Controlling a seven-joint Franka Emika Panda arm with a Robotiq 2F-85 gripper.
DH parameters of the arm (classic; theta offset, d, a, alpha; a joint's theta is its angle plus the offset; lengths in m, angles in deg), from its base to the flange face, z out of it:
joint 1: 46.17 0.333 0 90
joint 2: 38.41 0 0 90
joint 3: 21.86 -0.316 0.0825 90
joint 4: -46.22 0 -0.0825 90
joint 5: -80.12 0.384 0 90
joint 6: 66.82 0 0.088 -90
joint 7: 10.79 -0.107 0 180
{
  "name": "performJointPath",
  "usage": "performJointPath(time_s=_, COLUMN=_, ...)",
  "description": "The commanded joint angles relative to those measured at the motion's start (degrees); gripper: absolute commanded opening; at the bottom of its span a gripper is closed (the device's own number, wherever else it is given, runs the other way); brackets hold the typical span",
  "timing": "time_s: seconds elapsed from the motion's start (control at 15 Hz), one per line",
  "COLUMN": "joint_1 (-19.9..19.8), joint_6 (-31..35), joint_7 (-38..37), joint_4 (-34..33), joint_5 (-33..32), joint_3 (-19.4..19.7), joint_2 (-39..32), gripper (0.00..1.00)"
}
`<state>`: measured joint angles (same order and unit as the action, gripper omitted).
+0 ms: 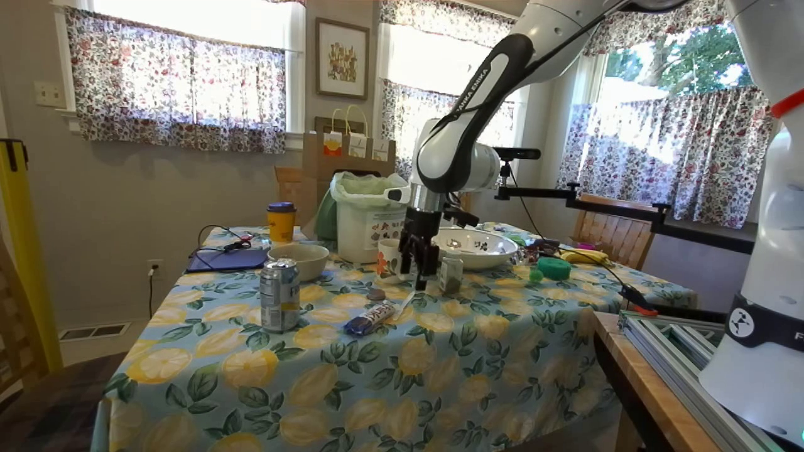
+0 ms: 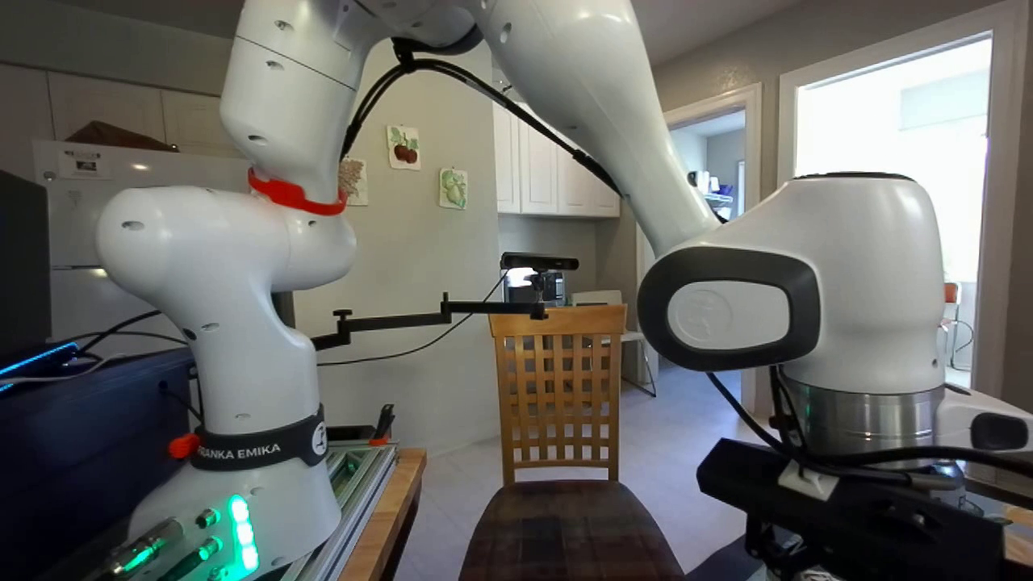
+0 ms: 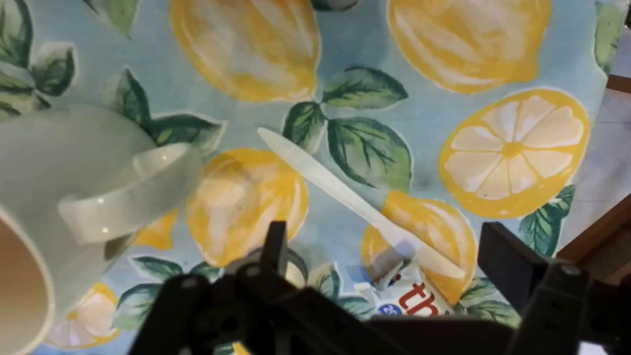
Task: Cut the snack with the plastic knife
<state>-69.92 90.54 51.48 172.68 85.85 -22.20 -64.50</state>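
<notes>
One plastic knife, one snack, my tool spread wide

My tool's jaws stand far apart above the worktop. The plastic knife lies flat, showing between them in the wrist view, in from the worktop edge at right. One end runs just beside the wrapped snack; whether they touch, I cannot tell. In an exterior view: one can toward the worktop's left edge, one mug, one grey bowl, one white bowl.

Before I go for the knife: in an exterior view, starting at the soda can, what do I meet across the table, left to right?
Soda can, snack bar, plastic knife, small jar, round green thing, bananas; overlapping things left out.
</notes>
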Motion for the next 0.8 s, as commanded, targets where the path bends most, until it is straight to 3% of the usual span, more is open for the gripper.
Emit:
performJointPath(time_s=0.0, joint_1=-0.73, joint_6=1.58, joint_7=5.31, joint_4=-0.59, joint_5=-2.35, joint_3=-1.59, joint_2=-0.40, gripper=1.00)
performJointPath(time_s=0.4, joint_1=0.17, joint_6=9.33, joint_7=8.79, joint_4=1.43, joint_5=-11.27, joint_3=-0.08, joint_2=-1.96, gripper=1.00)
performJointPath(time_s=0.73, joint_1=-0.99, joint_6=9.70, joint_7=11.07, joint_4=0.96, joint_5=-16.33, joint_3=-0.13, joint_2=-4.01, gripper=1.00)
